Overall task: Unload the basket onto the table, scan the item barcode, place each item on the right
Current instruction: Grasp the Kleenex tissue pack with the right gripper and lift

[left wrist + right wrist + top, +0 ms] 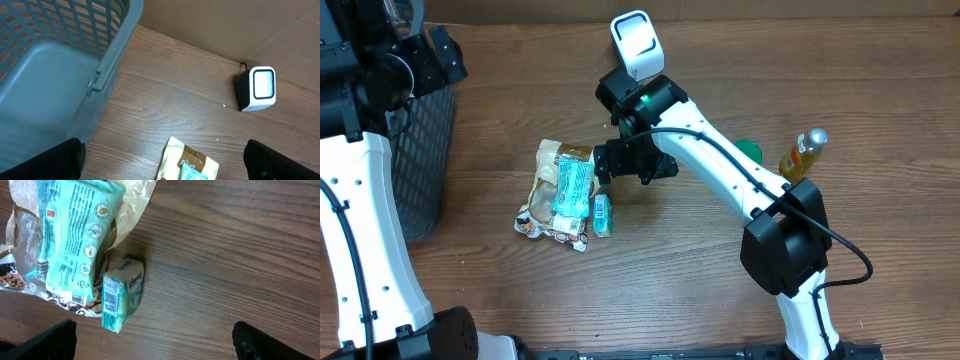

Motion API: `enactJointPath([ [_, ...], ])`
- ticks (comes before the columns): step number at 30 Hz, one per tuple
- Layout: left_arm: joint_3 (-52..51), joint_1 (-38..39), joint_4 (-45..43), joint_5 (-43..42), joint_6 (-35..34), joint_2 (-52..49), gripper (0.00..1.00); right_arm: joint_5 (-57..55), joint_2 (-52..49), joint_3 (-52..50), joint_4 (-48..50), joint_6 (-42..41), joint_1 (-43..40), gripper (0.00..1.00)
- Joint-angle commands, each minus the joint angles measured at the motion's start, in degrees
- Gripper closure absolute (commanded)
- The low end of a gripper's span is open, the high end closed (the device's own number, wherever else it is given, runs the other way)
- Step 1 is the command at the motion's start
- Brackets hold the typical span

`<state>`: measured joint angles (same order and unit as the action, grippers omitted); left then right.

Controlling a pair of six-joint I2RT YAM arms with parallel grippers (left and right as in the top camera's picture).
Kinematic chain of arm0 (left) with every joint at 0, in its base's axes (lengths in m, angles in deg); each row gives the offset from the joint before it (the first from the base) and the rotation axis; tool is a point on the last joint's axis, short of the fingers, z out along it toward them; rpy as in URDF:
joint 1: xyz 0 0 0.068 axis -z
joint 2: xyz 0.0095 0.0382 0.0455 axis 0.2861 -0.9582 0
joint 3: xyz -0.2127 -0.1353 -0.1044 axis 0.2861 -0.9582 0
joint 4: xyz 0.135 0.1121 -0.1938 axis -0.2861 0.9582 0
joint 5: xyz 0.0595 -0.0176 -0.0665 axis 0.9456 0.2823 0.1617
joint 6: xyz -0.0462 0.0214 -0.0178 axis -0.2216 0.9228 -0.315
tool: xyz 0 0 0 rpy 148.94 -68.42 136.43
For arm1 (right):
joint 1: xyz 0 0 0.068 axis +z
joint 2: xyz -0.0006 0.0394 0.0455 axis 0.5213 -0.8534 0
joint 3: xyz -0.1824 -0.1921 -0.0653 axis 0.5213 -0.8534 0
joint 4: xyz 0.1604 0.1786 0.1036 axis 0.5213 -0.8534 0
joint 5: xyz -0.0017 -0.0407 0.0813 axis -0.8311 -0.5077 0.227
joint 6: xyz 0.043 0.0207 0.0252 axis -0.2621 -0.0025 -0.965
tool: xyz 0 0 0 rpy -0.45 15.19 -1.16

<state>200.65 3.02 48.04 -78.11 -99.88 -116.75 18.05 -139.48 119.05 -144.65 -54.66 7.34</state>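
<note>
Jaws spread wide and empty, the right gripper hovers!
Below, a small teal tissue pack lies just beside a teal plastic pouch; left gripper gapes too.

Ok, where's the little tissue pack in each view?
Overhead: tissue pack lies centre-left, just right of the brown pouch.
Left wrist: not in it.
Right wrist: lower left, barcode showing.
Shared landmark: the brown pouch, bottom centre in the left wrist view and top left in the right wrist view.
</note>
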Motion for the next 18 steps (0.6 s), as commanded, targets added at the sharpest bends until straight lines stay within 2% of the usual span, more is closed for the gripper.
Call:
enactJointPath([
  [1,1.5,0.1,-0.1,-0.3,0.9,-0.2,0.01,0.7,0.0,-1.4,0.2,0.5,0.0,0.04],
  [8,1.5,0.1,-0.1,-0.3,0.9,-0.2,0.00,0.9,0.0,-5.7,3.5,0.3,0.0,0.07],
  [14,1.5,0.1,-0.1,-0.3,0.9,-0.2,0.00,5.8,0.0,-8.6,6.5,0.3,0.2,0.22],
  [18,1.5,0.1,-0.1,-0.3,0.9,-0.2,0.00,7.8,-0.1,-9.2,8.2,0.3,0.5,0.27],
])
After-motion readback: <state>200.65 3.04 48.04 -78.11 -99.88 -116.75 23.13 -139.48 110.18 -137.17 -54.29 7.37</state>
